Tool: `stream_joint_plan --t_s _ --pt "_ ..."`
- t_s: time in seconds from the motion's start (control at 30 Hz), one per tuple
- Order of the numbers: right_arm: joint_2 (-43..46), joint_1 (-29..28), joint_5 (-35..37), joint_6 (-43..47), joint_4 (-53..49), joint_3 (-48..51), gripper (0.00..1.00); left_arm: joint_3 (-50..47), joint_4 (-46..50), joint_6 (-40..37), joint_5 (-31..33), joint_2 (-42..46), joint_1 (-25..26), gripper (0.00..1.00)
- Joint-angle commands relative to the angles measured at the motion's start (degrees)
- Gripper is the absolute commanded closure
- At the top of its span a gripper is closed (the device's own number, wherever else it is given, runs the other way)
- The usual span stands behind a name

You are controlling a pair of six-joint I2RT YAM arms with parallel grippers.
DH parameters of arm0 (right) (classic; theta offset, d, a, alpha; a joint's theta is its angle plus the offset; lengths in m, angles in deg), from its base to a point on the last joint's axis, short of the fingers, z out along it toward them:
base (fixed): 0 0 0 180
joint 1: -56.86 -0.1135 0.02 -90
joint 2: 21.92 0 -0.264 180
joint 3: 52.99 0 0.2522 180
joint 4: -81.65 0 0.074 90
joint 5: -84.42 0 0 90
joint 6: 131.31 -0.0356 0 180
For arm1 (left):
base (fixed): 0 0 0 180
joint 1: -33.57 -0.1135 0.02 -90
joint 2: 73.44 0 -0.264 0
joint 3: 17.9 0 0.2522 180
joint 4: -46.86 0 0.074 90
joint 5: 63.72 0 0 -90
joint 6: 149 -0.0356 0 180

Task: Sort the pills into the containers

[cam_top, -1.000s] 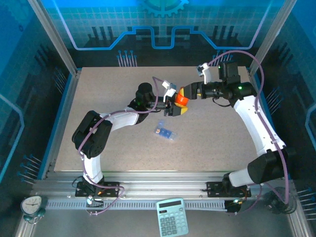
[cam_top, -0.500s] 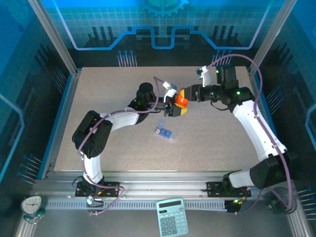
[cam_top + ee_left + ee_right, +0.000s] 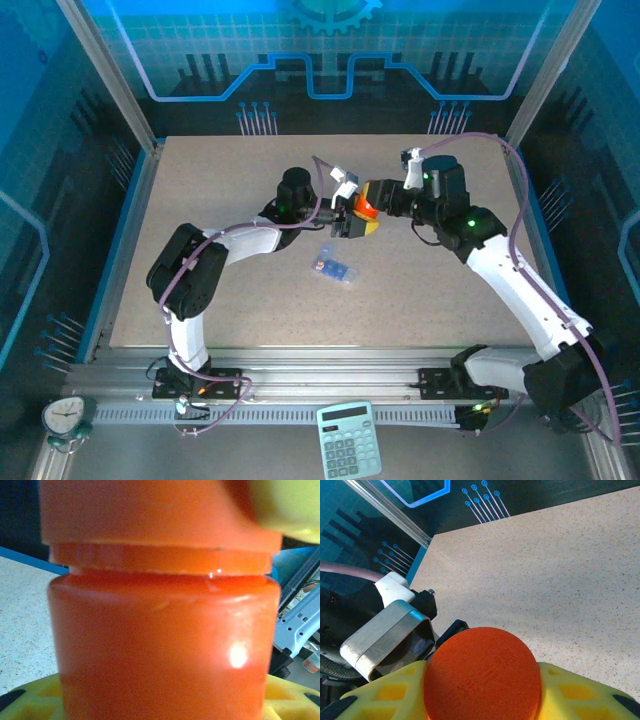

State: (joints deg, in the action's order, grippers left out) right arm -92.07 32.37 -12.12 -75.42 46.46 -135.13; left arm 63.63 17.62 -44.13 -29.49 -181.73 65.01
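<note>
Crowding both wrist views, the orange bottle (image 3: 366,207) is sitting clamped in the left gripper (image 3: 350,218) while the right gripper (image 3: 380,195) is pinching its cap (image 3: 482,672); the pill box (image 3: 333,267) is lying near them, contents unreadable.

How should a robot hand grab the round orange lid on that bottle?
Pinch the orange cap by its round side wall, coming straight at its flat end. The left gripper clamps the orange bottle below the cap, so that end is the free one; the right gripper grips it that way.
</note>
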Motion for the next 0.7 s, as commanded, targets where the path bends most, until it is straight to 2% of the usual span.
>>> stream_joint_plan --t_s 0.0,0.23,0.33,0.43,0.53,0.67 --pt "-2.1 -0.5 -1.5 0.1 -7.1 -0.8 0.56 2.3 -5.8 -0.3 0.6 1.3 0.4 0.91" --pt "0.6 6.8 -12.3 4.5 -11.6 -6.7 0.19 1.9 -4.6 -2.1 0.8 1.2 -0.2 0.91" --pt "3.2 9.8 -15.5 6.5 -14.2 -7.5 0.14 1.8 -2.9 -3.8 0.5 1.5 -0.5 0.91" --pt "4.6 13.0 -17.8 9.6 -16.4 -7.9 0.12 2.6 3.6 -9.1 0.2 2.4 -0.6 0.91" --pt "2.8 16.7 -22.3 13.3 -19.3 -9.8 0.12 4.1 13.3 -16.3 0.1 3.4 -0.6 0.91" --pt "-2.2 18.4 -26.2 18.6 -22.9 -13.4 0.12 6.1 22.0 -22.7 0.0 3.7 -0.8 0.91"
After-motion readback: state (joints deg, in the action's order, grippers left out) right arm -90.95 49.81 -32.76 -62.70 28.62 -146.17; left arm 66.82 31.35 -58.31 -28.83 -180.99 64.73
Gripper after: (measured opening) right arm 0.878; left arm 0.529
